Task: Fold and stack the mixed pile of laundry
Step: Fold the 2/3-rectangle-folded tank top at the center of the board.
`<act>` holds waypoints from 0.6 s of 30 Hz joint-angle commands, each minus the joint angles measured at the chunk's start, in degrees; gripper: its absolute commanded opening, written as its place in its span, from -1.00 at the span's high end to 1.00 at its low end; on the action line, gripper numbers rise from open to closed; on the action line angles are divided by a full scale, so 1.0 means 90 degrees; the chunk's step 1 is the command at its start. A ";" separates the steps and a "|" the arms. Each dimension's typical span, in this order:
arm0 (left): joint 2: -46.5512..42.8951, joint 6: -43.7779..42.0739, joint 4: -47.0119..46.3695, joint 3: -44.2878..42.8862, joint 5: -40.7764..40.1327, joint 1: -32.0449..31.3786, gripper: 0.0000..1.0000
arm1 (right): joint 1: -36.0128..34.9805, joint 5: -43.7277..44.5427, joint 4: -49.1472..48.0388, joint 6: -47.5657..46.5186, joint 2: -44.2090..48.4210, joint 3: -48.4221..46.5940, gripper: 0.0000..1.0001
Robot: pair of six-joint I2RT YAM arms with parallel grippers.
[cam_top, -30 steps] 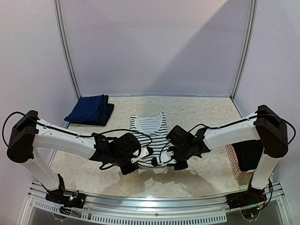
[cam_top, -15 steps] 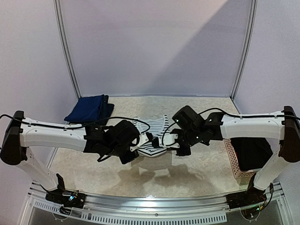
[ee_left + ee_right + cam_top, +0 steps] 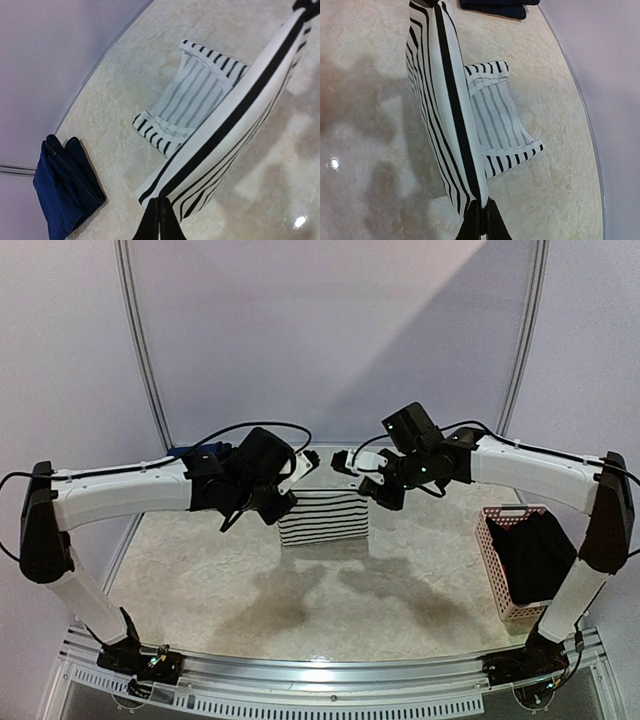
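Overhead: left gripper (image 3: 306,461) and right gripper (image 3: 342,461) raise the tank top's (image 3: 323,518) hem mid-table, fold unfinished; black shirt (image 3: 538,552) sits in the basket (image 3: 497,533). Left wrist — jaws pinch a corner, navy piece (image 3: 62,187) already folded nearby. Right wrist — clamped on the other corner.

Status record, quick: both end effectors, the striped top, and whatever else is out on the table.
left end effector: shut on one hem corner of the striped tank top
right end effector: shut on the other hem corner
striped tank top: hem raised and stretched between the arms, strap end resting on the table
navy piece: folded, back left
basket: right side, black garment inside
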State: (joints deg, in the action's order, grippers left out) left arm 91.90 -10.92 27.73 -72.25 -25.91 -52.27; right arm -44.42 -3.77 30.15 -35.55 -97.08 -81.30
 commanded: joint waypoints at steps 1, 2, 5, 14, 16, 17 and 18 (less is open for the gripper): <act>0.0735 -0.0162 -0.0316 -0.0643 0.0061 0.0605 1.00 | 0.0398 -0.0187 -0.0126 0.0383 -0.0763 -0.0682 0.99; 0.0951 -0.0194 -0.0364 -0.0850 0.0104 0.0717 1.00 | 0.0454 -0.0187 -0.0170 0.0378 -0.0905 -0.0841 0.99; 0.1672 -0.0221 -0.0410 -0.1513 0.0261 0.1027 1.00 | 0.0698 -0.0170 -0.0301 0.0375 -0.1489 -0.1432 0.99; 0.3937 0.0432 0.0183 -0.3774 0.0521 0.1914 1.00 | 0.1104 0.0209 -0.0641 0.0317 -0.3410 -0.3205 0.98; 0.4413 0.0657 0.0374 -0.4345 0.0695 0.2080 1.00 | 0.1160 0.0518 -0.0691 0.0327 -0.3946 -0.3758 0.78; 0.4618 0.0793 0.0430 -0.4604 0.0747 0.2138 0.93 | 0.1181 0.0783 -0.0696 0.0342 -0.4237 -0.4075 0.63; 0.4731 0.0899 0.0456 -0.4778 0.0629 0.2161 0.76 | 0.1207 0.0928 -0.0632 0.0381 -0.4564 -0.4346 0.50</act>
State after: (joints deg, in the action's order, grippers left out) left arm 129.75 -7.90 28.23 -108.38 -21.52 -35.33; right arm -34.68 -1.72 25.54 -33.30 -130.34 -113.03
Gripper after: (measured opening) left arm 0.022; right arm 0.162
